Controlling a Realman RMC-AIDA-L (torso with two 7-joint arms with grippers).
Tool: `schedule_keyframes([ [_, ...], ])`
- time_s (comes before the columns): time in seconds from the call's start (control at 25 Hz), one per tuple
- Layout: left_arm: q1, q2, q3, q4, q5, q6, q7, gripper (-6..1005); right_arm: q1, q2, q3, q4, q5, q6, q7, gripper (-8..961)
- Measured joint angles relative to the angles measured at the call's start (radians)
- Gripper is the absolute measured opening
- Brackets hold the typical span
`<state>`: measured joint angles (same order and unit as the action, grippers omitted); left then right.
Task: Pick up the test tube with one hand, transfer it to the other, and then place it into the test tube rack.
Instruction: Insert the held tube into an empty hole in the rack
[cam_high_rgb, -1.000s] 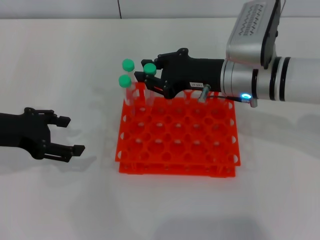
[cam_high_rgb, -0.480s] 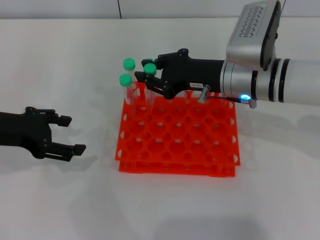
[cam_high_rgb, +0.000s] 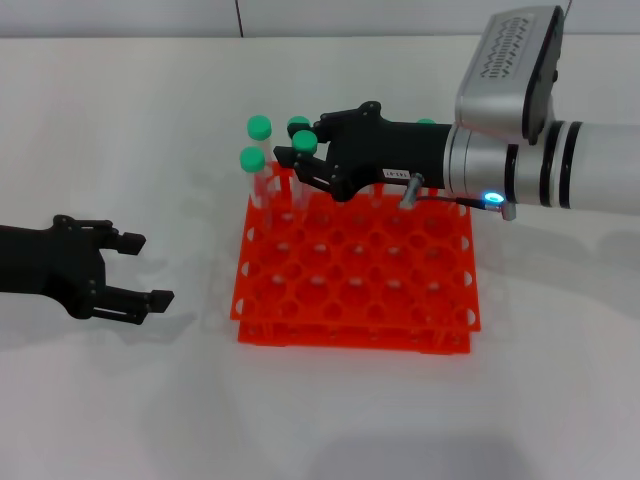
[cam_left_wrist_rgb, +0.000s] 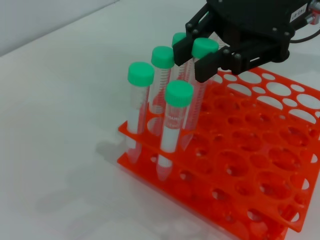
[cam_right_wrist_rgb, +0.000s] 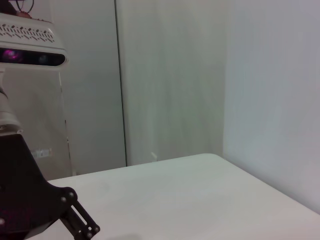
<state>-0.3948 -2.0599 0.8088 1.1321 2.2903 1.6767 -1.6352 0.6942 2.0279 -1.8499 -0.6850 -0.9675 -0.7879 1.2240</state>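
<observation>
**Tube at rack corner, right gripper over the hole**

The right gripper (cam_high_rgb: 298, 165), carried on the labelled black hand, reaches in from 3 o'clock across the far edge of the test tube rack (cam_high_rgb: 350, 300). Its fingers are pressed against the test tube (cam_left_wrist_rgb: 200, 85) just below the green cap; the left wrist view shows one black finger on each side of the tube neck. The tube stands close to upright, cap uppermost, its lower end already down among the holes at the rack's far-left corner, toward 11 o'clock from the rack centre.

Three more green-capped tubes (cam_left_wrist_rgb: 137, 105) stand seated in neighbouring holes of the same corner, just beside the held tube. From these views it cannot be told whether the held tube has bottomed out in the lower tier.

The governing relation is vertical: the tube's long axis runs nearly parallel to the hole axis, and the gripper sits directly above the hole. Judged from this, the remaining step is a short straight descent and a release. A sideways pull at release would likely knock the adjacent caps, since they stand close to the fingers.

The left gripper (cam_high_rgb: 135, 270) hovers above the table (cam_high_rgb: 150, 120) at 9 o'clock from the rack, well apart from it, fingers spread and holding nothing. The right arm is the nearer one and does the work
</observation>
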Motion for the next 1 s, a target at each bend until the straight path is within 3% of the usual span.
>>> schedule_keyframes([
  [1.0,-0.004,-0.002,0.001,-0.011,0.000,0.000,0.000,864,-0.001,0.000,-0.003,0.014,0.001,-0.003,0.003,265],
])
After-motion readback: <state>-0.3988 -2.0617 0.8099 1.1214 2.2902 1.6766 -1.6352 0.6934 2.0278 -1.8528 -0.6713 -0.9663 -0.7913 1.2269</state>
